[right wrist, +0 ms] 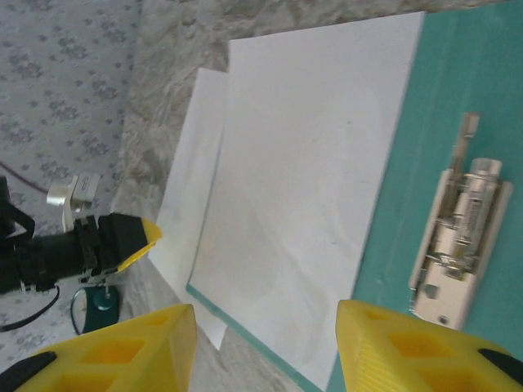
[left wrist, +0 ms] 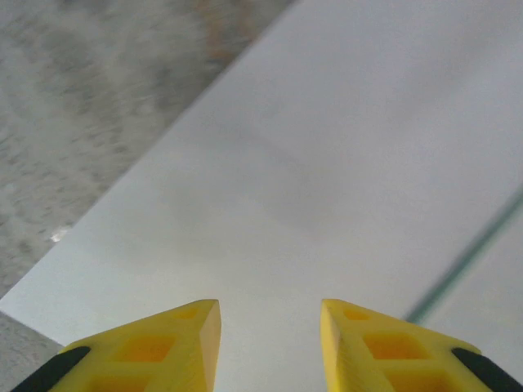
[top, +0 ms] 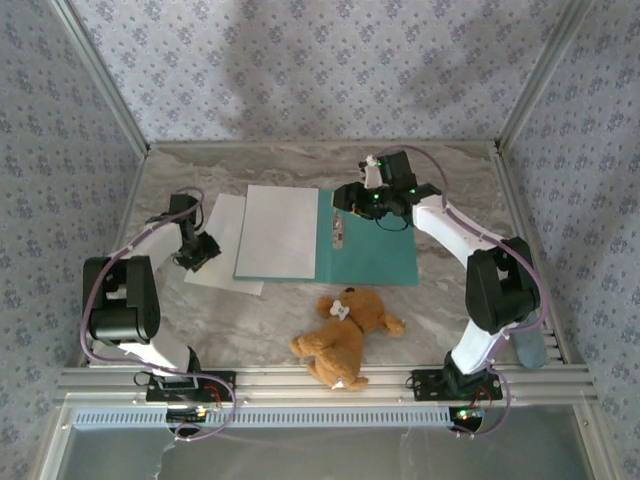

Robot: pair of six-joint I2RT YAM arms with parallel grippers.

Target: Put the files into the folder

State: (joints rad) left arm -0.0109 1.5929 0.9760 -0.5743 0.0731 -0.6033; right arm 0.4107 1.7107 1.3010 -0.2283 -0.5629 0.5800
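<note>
The teal folder lies open on the table, its metal clip at the spine. One white file rests on the folder's left half. The other file lies on the table at the left, partly under the folder's edge. My left gripper hovers low over that file's left part; in the left wrist view its yellow fingers stand apart with only paper beyond them. My right gripper hangs open above the spine, and its fingers frame the upper file.
A brown teddy bear lies on the marble table in front of the folder. Patterned walls close in the back and both sides. A grey-blue cylinder stands by the right arm's base.
</note>
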